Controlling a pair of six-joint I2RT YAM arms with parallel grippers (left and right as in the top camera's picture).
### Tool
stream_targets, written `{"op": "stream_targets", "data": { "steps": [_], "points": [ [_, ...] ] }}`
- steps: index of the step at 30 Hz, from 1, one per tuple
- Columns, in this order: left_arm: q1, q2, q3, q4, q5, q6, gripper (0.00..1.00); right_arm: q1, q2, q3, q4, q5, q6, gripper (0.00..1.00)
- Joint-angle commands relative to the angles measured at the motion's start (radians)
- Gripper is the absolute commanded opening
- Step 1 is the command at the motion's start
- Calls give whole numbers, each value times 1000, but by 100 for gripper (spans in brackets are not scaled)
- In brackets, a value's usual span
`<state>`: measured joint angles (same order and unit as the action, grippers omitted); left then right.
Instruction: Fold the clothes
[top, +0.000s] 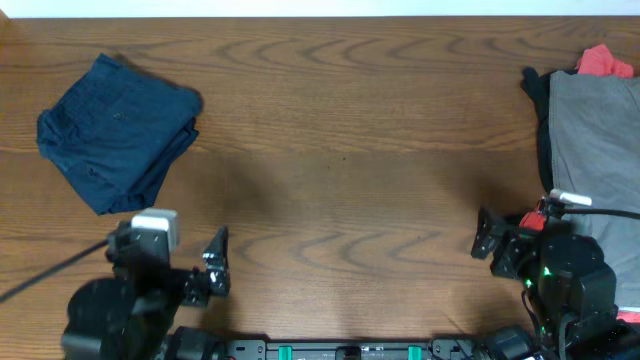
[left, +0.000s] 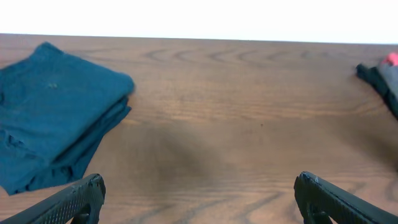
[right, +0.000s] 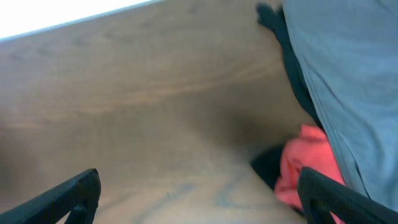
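left fingers (left: 68, 202), right fingers (right: 339, 198) apart | navy shorts (top: 115, 130) folded | grey pile (top: 595, 140)

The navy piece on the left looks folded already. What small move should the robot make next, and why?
Probably the right gripper, open and empty, should reach toward the grey garment that lies unfolded beside it. The navy piece at the left already lies folded, and the left gripper, also open, is far from the grey one.
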<state>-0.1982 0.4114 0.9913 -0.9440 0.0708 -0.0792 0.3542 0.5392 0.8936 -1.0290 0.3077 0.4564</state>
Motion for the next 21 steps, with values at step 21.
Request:
{"op": "stream_targets", "data": {
  "steps": [21],
  "points": [
    [0,-28,-4,-5,-12,-8,98,-48,-33,-18,-106,21,-66,99]
  ]
}}
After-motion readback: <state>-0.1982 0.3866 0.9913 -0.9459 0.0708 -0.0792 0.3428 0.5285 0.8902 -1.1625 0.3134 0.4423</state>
